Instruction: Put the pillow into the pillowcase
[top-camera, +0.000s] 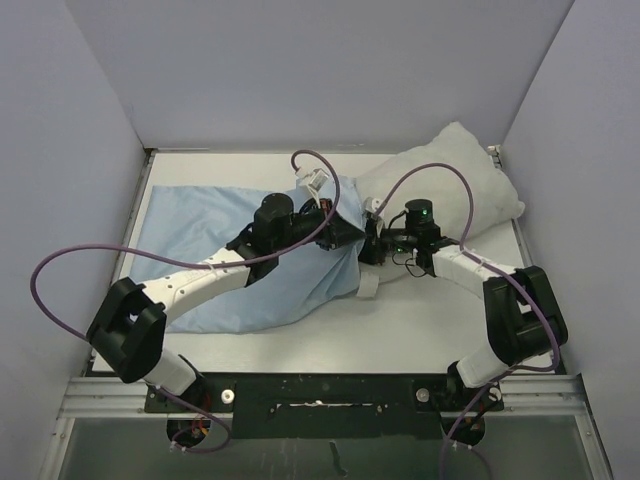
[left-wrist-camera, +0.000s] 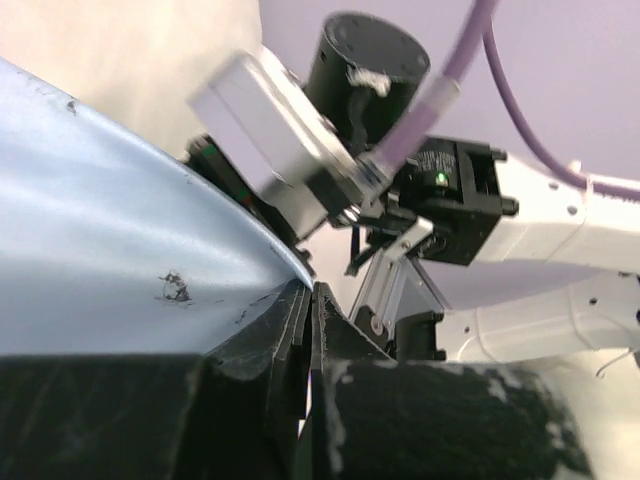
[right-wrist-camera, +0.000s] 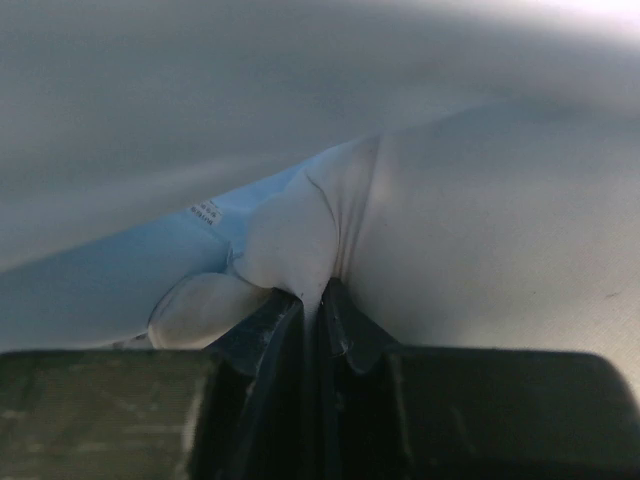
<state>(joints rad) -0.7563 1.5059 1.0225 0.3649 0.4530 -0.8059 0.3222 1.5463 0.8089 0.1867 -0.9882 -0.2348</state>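
Left wrist: left end effector (left-wrist-camera: 310, 305) tight on pillowcase (left-wrist-camera: 100, 230) edge; right wrist: right end effector (right-wrist-camera: 312, 305) tight on pillow (right-wrist-camera: 480, 230) fold.

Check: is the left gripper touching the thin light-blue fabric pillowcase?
Touching. Left wrist view: the thin light-blue fabric pillowcase runs into the left gripper, its edge pinched between the shut jaws.

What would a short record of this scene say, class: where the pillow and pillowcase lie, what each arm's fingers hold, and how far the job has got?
pillowcase: wrinkled, spread over the left half of the table
pillow: far right, mostly outside the pillowcase, one end at its right edge
left fingers: shut on the pillowcase's edge
right fingers: shut on a pinch of white pillow fabric
progress: pillow not yet inside
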